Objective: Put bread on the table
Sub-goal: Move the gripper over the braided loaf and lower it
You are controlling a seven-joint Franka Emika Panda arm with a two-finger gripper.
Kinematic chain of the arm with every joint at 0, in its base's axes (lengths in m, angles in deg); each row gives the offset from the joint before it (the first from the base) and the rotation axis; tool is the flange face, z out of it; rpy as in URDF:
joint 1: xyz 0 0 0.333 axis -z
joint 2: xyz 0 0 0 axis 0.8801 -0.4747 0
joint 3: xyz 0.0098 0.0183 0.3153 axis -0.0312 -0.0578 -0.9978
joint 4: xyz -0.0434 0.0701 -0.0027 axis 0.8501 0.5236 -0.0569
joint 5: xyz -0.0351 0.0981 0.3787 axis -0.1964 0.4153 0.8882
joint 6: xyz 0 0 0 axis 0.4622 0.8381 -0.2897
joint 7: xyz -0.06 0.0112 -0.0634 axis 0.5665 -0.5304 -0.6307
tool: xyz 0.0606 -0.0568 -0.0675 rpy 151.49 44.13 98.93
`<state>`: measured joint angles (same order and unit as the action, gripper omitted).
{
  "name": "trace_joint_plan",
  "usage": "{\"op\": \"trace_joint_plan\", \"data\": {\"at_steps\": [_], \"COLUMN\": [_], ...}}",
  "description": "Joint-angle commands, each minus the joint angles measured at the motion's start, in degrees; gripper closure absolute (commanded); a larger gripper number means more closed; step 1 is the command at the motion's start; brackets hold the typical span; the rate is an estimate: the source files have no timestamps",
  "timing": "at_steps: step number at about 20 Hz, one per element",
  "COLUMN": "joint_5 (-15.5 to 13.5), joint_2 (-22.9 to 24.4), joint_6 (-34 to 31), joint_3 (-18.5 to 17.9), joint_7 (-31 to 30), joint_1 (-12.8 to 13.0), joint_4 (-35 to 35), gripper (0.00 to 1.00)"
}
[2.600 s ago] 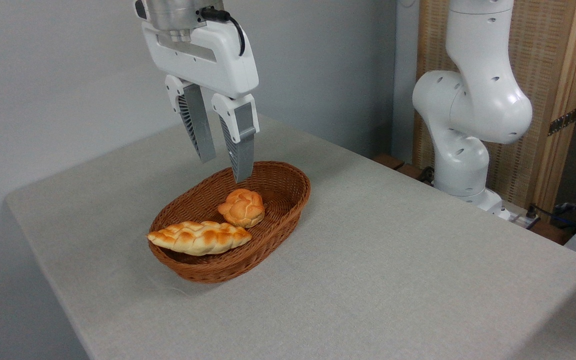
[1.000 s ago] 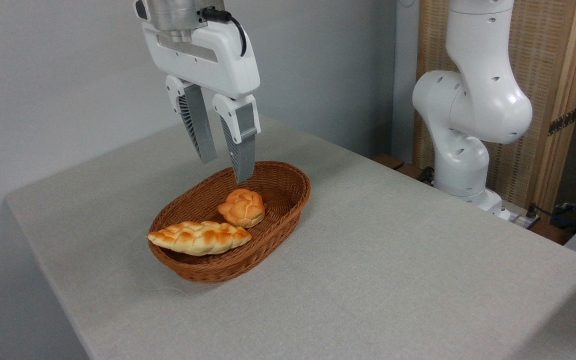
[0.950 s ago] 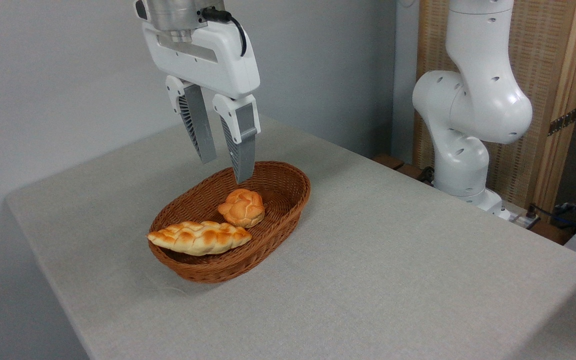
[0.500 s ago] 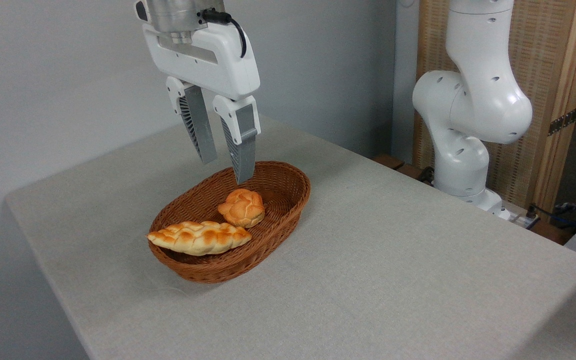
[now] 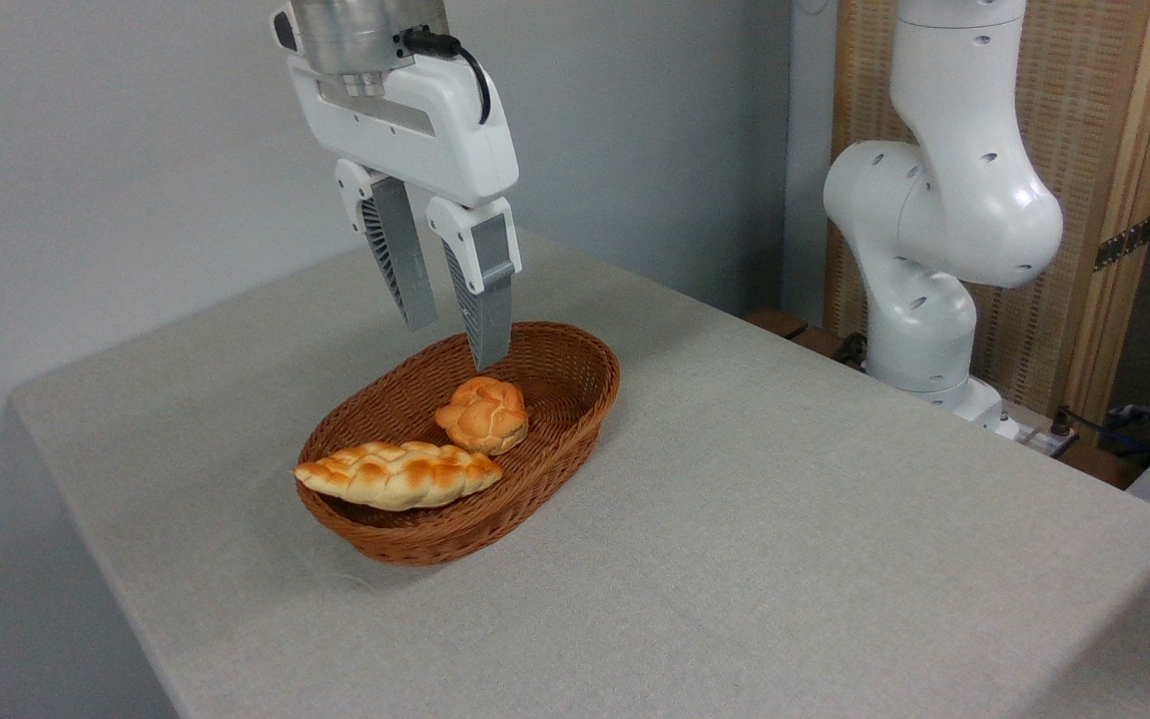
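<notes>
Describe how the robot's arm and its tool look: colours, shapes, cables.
The arm is glossy white, built of rounded, bulbous segments dotted with small dark holes. The tool has a boxy white body under a silver metal cylinder, with a black cable looping into its top. Its two fingers are long grey wedges with ribbed inner faces, set in white mounts.

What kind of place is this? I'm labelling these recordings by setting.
Probably a robotics lab or test room, not a kitchen: a white robot arm mounted beside a bare cloth-covered table, cables at its base, and a wicker basket staged with bread.
</notes>
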<state>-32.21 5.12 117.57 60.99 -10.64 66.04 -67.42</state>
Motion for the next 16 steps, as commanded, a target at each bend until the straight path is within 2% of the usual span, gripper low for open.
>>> {"op": "trace_joint_plan", "data": {"at_steps": [1, 6, 12, 16], "joint_5": [-0.9, -1.5, -1.7, -5.8], "joint_2": [7.0, 8.1, 8.0, 7.3], "joint_6": [5.7, 8.0, 15.5, 25.2], "joint_3": [0.0, 0.1, 1.0, 2.9], "joint_7": [-0.3, -0.2, -0.3, -0.3], "joint_1": [0.1, 0.4, 1.9, 2.0], "joint_4": [-9.2, -11.6, -14.9, -18.8], "gripper": [0.0, 0.0, 0.0, 0.0]}}
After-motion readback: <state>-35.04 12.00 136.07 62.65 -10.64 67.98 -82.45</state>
